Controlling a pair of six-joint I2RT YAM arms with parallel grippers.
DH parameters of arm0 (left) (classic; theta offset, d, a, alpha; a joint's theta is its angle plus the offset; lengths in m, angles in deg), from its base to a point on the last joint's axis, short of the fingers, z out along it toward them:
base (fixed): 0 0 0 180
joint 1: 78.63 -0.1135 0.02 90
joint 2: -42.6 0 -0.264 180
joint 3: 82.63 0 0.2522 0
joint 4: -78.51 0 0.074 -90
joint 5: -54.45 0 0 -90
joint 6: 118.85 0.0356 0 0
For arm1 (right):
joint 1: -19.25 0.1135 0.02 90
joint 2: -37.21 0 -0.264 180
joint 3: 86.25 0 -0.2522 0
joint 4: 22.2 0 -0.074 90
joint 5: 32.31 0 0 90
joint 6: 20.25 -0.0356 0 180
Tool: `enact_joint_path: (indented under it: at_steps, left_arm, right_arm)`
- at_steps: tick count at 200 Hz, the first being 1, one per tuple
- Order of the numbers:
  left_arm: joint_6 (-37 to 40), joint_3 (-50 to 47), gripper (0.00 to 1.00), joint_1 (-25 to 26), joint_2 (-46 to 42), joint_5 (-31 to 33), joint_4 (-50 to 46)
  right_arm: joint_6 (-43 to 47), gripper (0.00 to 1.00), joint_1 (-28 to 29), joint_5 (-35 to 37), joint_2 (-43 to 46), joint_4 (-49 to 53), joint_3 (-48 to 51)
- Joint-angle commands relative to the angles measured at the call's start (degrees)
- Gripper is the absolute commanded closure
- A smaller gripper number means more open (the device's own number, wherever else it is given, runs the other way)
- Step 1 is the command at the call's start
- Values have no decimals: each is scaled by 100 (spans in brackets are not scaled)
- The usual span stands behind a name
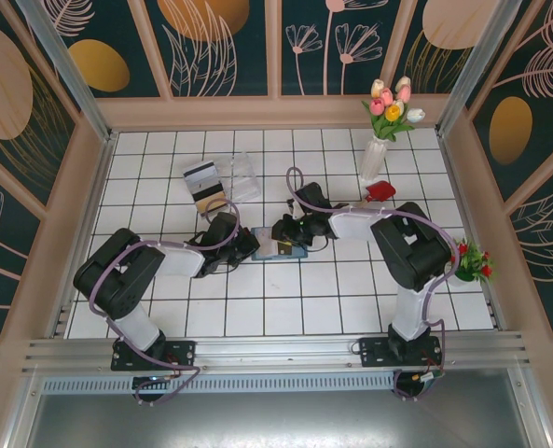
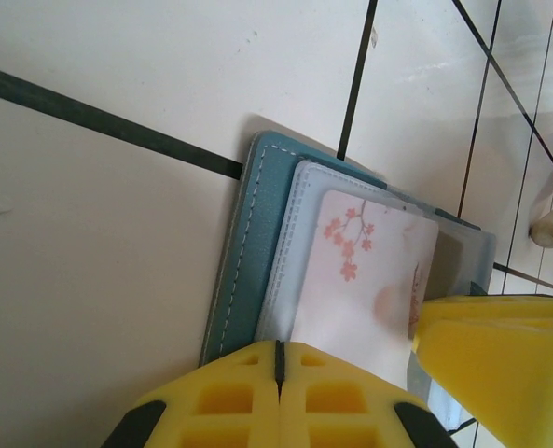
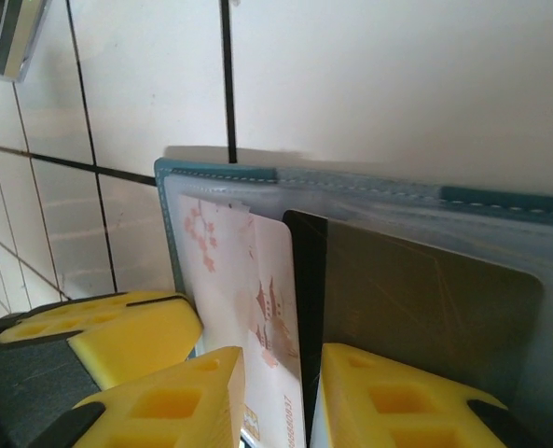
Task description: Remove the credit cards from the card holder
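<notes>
**White card lined up with right gripper**

Card holder (image 2: 241, 252) lay open on the tiles (image 1: 351, 299) mid-table, between both grippers. We saw the white card (image 2: 365, 271) sticking out of its pocket, long axis pointing straight at the right gripper (image 3: 281, 359). Its jaws were partly spread astride the card's edge, grip unconfirmed. Left gripper (image 2: 278, 373) was pressed together over the holder's edge. Dark card (image 3: 416, 299) sat alongside. Right arm was nearer, so we judged a straight pull back.

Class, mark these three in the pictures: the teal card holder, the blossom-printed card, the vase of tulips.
card holder (image 2: 251, 252), left wrist view, on its stitched teal cover edge.
blossom-printed card (image 2: 362, 285), left wrist view, on its pale middle.
vase (image 1: 373, 161), top external view, on its white body.
</notes>
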Motion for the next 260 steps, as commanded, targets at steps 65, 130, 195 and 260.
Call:
enact_joint_path:
  at_steps: [65,130,195,260]
  left_arm:
    - [-25,-209,97,-41,262,-27,-439]
    - [107,-188,81,-178,-75,-108,-577]
    - [437,127,74,-241,-293,-433,-626]
    - [756,348,86,-248,-468,-1028,-247]
  right_arm:
    - [357,81,-10,-382,-247,-7,-125]
    - [545,90,-327,-426,200,-17,318]
    - [725,89,-597,-603,691,78,552]
    - [541,89,-591,-973,462,-304,559]
